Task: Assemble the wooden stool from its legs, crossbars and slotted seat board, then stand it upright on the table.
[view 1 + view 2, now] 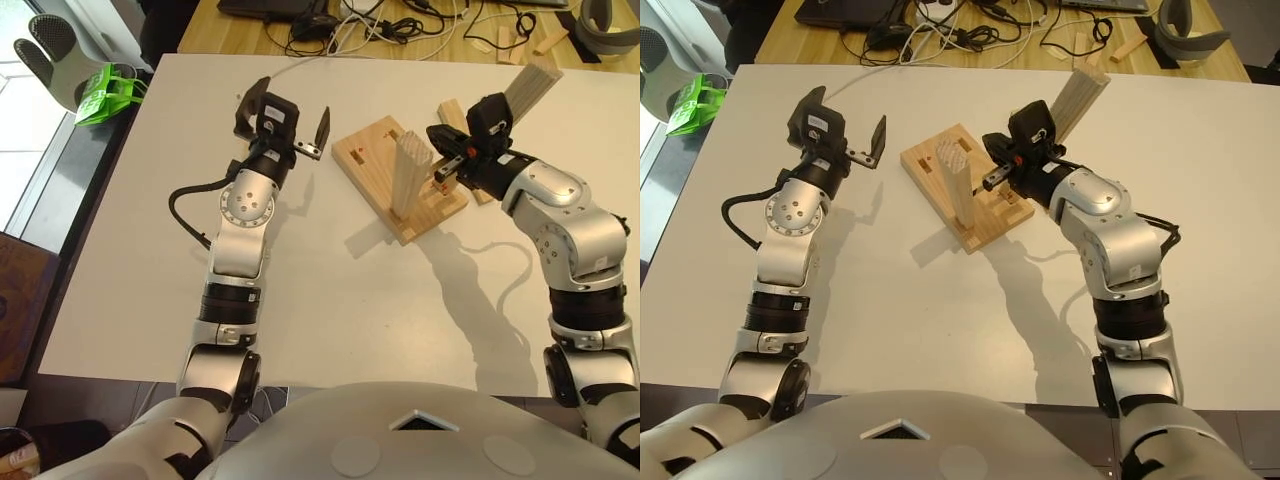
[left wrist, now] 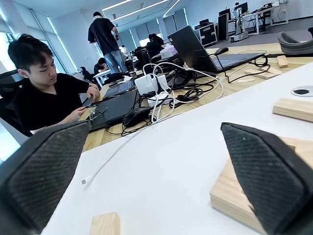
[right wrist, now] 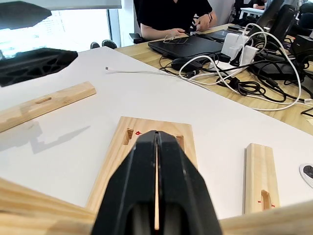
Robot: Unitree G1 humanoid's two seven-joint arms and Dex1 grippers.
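a pale wooden slotted seat board (image 1: pixel 365 150) lies on the white desk (image 1: pixel 330 300), one light wooden leg (image 1: pixel 410 170) upright in it, left claw (image 1: pixel 295 100) released alongside, right claw (image 3: pixel 156 139) clenched, any hold unclear.

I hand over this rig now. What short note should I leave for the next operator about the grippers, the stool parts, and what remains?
Left gripper: open, empty, over the white table, left of the pale wooden slotted seat board.
Right gripper: shut, at the board's right side.
Parts: board lies flat; one pale wooden leg plank stands upright on it, apparently slotted in. Another plank rises tilted behind the right gripper; what holds it is unclear. Two slotted wooden bars lie loose.
Done: one leg.
To do: other legs, crossbars, standing the stool up.
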